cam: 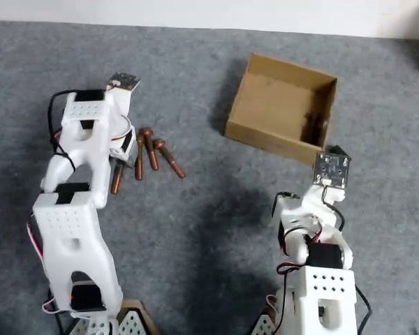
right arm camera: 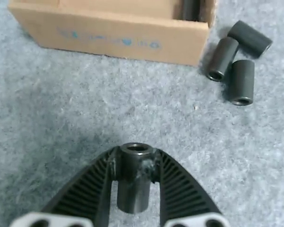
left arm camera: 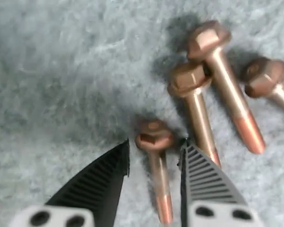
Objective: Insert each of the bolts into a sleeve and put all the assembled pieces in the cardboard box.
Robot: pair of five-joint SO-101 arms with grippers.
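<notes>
Two grippers, listed from the fingertips outward.

1. Left gripper (left arm camera: pixel 155 144): jaws parted to a moderate gap, holding nothing. They straddle one bolt (left arm camera: pixel 159 184) that lies flat on the grey mat (cam: pixel 209 230). The bolt's hex head sits level with the fingertips and its shank runs back between the fingers (left arm camera: pixel 106 182). Contact with the shank cannot be judged.

2. Loose bolts (left arm camera: pixel 199 109): three, copper-coloured, lying flat just beside the straddled one, heads roughly together and shanks fanned apart. In the high view the whole bolt group lies at about 10 o'clock from the table's middle.

3. Left arm (cam: pixel 73 230): white. It rises from a base at 7 o'clock and leans over the bolt group.

4. Right gripper (right arm camera: pixel 135 155): closed on one dark sleeve (right arm camera: pixel 132 191), clamped between both fingers with its bore facing the camera.

5. Loose sleeves (right arm camera: pixel 241 80): three, dark, lying on their sides on the mat, close together and just off one corner of the cardboard box (right arm camera: pixel 109 35).

6. The cardboard box, in the high view, sits open-topped at about 2 o'clock from the table's middle. One dark cylindrical piece (cam: pixel 314 127) rests inside at its 4 o'clock corner; whether it carries a bolt cannot be told.

7. Right arm (cam: pixel 314 237): white, at 4 o'clock, just short of the box.
</notes>
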